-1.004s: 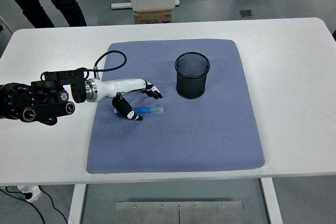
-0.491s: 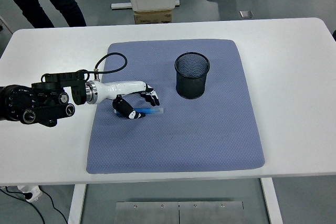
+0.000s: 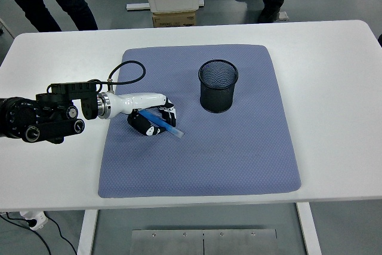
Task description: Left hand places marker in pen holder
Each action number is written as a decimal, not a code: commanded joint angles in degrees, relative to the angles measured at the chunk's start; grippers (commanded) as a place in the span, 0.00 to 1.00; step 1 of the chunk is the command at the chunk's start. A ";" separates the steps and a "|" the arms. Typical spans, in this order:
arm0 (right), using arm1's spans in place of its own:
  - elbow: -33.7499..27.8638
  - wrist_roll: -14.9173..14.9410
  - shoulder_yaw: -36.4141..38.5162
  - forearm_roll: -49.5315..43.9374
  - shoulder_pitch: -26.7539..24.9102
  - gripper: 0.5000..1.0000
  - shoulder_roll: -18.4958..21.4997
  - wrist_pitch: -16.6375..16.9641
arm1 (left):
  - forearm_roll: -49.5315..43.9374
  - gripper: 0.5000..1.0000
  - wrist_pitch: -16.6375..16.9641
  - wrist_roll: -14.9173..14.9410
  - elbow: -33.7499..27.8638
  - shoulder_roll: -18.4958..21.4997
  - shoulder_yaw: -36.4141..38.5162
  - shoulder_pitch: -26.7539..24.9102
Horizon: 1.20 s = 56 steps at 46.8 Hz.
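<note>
1. The white bench (image 3: 334, 88) carries a blue-grey mat (image 3: 239, 159) that covers most of its middle.
2. The left arm (image 3: 42, 117) reaches in from the left edge, low over the mat's left side. The right arm is out of view.
3. The black mesh pen holder (image 3: 218, 86) stands upright on the mat's far half, to the right of the hand and apart from it.
4. The left hand (image 3: 154, 119) has its fingers curled around the blue marker, clamped on it near one end.
5. The marker (image 3: 162, 123) sits tilted in the grip, its free end pointing down and right, close to the mat or touching it; which, I cannot tell.
6. Risks, as I judge them: the grip looks off-centre, so the marker could pivot or slip out during the lift. Carried at this slant, its tip could catch the holder's rim, tipping the light mesh cup or dropping the marker outside it.
</note>
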 commanded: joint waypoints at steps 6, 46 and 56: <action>0.00 0.00 0.00 0.00 0.00 1.00 0.00 0.00 | 1.05 0.00 0.00 -0.07 0.00 0.00 0.00 0.00; 0.00 0.00 0.00 0.00 0.00 1.00 0.00 0.00 | 0.61 0.00 -0.70 -0.33 0.00 0.62 -0.44 -1.23; 0.00 0.00 0.00 0.00 -0.08 1.00 0.00 0.00 | 0.35 0.00 -0.70 -0.33 0.00 0.79 -0.79 -1.49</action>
